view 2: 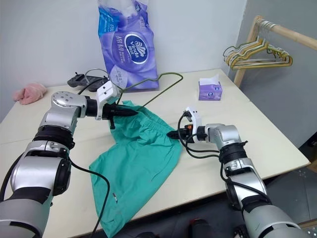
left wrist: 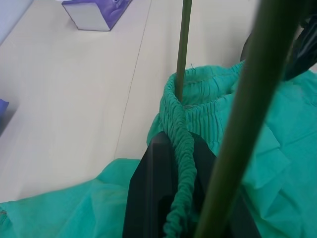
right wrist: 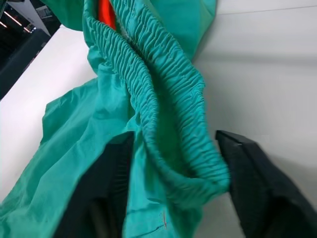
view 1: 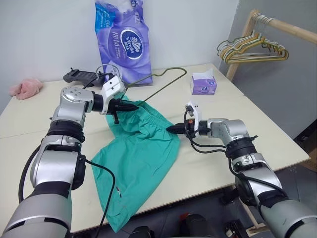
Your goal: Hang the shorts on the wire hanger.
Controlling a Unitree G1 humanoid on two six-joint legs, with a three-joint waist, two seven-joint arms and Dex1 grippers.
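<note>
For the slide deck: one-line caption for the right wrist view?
Right gripper straddling the bunched elastic waistband of the teal shorts, fingers apart on either side, over the pale table.

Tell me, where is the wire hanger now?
In the left eye view, the wire hanger lies centre table, its lower end in the shorts waistband by the left gripper, its hook near the purple bag.
</note>
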